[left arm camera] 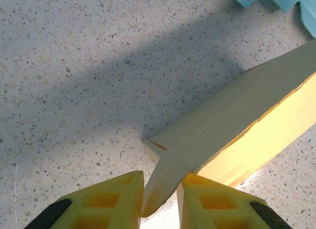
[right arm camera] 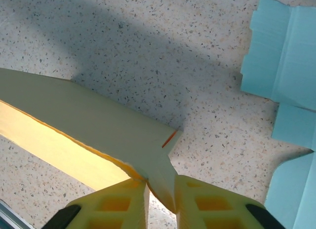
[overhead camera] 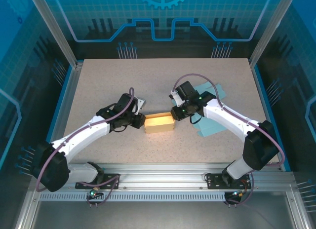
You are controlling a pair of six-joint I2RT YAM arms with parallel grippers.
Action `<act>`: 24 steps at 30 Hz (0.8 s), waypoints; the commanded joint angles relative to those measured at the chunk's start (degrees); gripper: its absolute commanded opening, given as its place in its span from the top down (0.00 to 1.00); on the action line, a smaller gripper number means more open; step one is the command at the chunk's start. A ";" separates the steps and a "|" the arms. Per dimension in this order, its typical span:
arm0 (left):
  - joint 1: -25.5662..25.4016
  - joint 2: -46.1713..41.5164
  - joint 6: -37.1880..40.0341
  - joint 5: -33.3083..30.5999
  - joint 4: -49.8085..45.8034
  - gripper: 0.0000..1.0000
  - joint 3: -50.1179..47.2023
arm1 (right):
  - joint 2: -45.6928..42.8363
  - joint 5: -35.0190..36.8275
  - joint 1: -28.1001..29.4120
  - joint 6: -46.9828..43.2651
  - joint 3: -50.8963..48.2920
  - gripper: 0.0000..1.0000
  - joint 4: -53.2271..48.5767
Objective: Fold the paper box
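Left tool [left arm camera: 160, 183] narrow, part open around left end flap of paper box [overhead camera: 159, 123]. Right tool [right arm camera: 162, 185] narrow, closing around right flap. Blue sheet [overhead camera: 211, 126] close right; worktop [overhead camera: 98, 81] open far side.

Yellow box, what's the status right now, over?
Left pincer part open around yellow box end flap. Right pincer closing on opposite flap. Blue sheet beside, clear of box.

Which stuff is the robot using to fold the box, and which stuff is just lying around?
In the job: yellow paper box, its end flaps between the part-open fingers of the left gripper and the right gripper.

Just lying about: flat light blue paper sheet on the table.
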 commanded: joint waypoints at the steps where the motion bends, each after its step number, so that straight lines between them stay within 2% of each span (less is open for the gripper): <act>1: -0.30 0.43 -1.46 1.04 -0.24 0.75 2.20 | -0.17 1.52 1.34 3.89 -0.42 0.81 0.02; 14: -0.63 -0.49 -7.28 0.83 -3.61 0.77 2.89 | -1.01 3.97 3.59 10.26 -0.34 0.83 -0.44; 21: -0.68 -1.42 -7.67 0.40 -4.16 0.79 2.37 | -1.76 4.56 3.91 11.28 -0.61 0.83 -0.97; 24: -0.65 -1.53 -8.04 0.53 -4.60 0.80 2.58 | -1.98 5.01 3.95 11.59 -0.74 0.79 -1.27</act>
